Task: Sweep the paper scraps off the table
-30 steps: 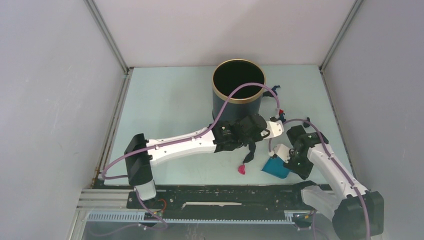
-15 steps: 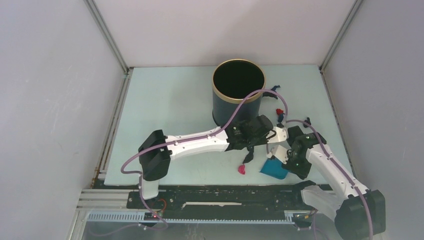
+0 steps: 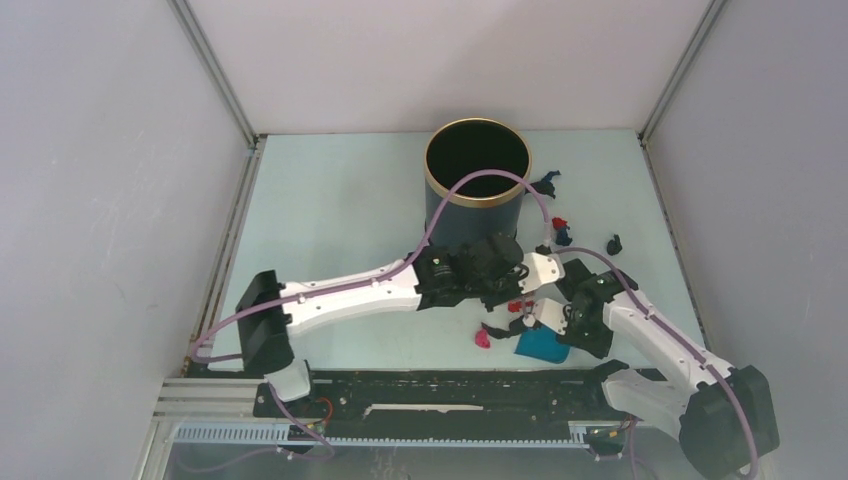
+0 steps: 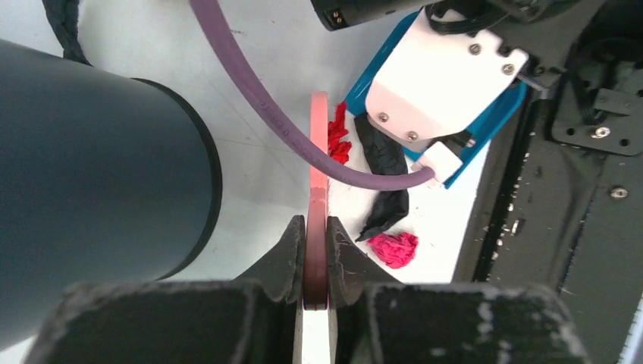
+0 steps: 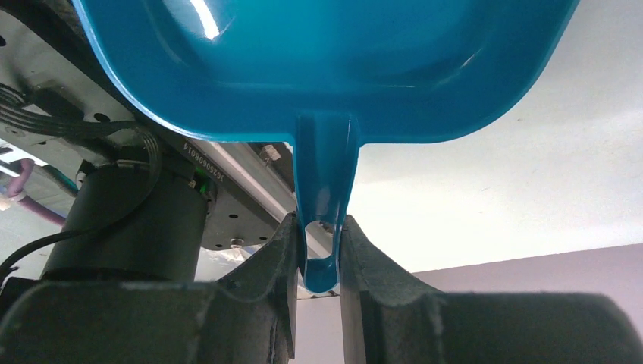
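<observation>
- Your table (image 3: 330, 200) is pale blue, with grey walls on three sides.
- A dark bin (image 3: 477, 185) with a gold rim stands upright towards the far edge, about midway across.
- The blue dustpan (image 3: 541, 346) is at the front edge, right of the middle. Your right pincer (image 5: 318, 227) is pinching its narrow handle.
- Your left pincer (image 4: 316, 227) is pressed together on the pink brush (image 4: 318, 152), seen edge-on, between the bin and the dustpan.
- The paper scraps: a magenta scrap (image 3: 483, 340) lies near the front edge, just left of the dustpan. A black scrap (image 4: 383, 159) and a red scrap (image 4: 337, 135) lie between the brush and the dustpan's mouth.
- More scraps lie well apart from these, between the bin and the right edge: a dark blue bit (image 3: 546, 184), a red-and-blue pair (image 3: 561, 230) and a black bit (image 3: 614, 244).
</observation>
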You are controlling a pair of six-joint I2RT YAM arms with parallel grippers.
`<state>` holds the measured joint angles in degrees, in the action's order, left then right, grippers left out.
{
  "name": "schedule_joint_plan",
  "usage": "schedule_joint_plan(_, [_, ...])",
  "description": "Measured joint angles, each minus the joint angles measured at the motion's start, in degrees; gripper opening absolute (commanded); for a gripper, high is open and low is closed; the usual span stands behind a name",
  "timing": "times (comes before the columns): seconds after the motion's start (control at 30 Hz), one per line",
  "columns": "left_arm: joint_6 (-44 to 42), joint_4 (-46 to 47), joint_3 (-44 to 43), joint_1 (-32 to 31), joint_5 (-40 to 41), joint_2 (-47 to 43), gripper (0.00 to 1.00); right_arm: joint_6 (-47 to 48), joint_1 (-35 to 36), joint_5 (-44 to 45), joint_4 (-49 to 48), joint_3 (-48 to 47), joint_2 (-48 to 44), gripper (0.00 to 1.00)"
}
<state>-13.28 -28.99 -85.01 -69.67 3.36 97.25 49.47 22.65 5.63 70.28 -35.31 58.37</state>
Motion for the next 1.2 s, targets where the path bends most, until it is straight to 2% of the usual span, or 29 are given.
schedule_joint_plan(0.13, [2.34, -1.14, 0.92, -0.28, 1.25, -3.78, 0.00, -0.63, 2.10, 0.94, -1.36, 0.02, 0.94, 0.00])
schedule_joint_plan(0.33, [10.58, -5.27, 0.92, -0.28, 11.39, -8.57, 0.00, -1.03, 3.63, 2.49, -2.14, 0.02, 1.75, 0.00])
schedule_joint_plan(0.47, [24.00, -11.19, 2.16, -0.28, 19.61, -13.22, 0.00, -0.83, 3.74, 3.82, -2.34, 0.02, 1.79, 0.00])
schedule_joint_plan(0.63, [43.47, -17.14, 9.20, -0.61, 26.14, -19.21, 0.00, -0.81, 3.76, 4.81, -2.82, 0.02, 3.50, 0.00])
schedule_joint_plan(0.73, [53.90, -19.96, 11.54, -1.46, 27.78, -17.40, 0.00, -0.83, 3.87, 5.09, -3.19, 0.02, 4.55, 0.00])
schedule_joint_plan(0.87, [62.03, -20.55, 10.32, -2.93, 27.76, -10.38, 0.00, -0.85, 4.39, 5.53, -3.32, 0.02, 4.85, 0.00])
schedule_joint_plan(1.03, [69.16, -16.50, 7.82, -3.72, 27.30, -6.71, 0.00, -1.01, 5.31, 5.90, -3.41, 0.00, 4.85, 0.00])
schedule_joint_plan(1.2, [72.83, -11.76, 4.28, -3.54, 25.62, -1.75, 0.00, -1.84, 7.26, 5.79, -3.54, -0.37, 4.85, 0.00])
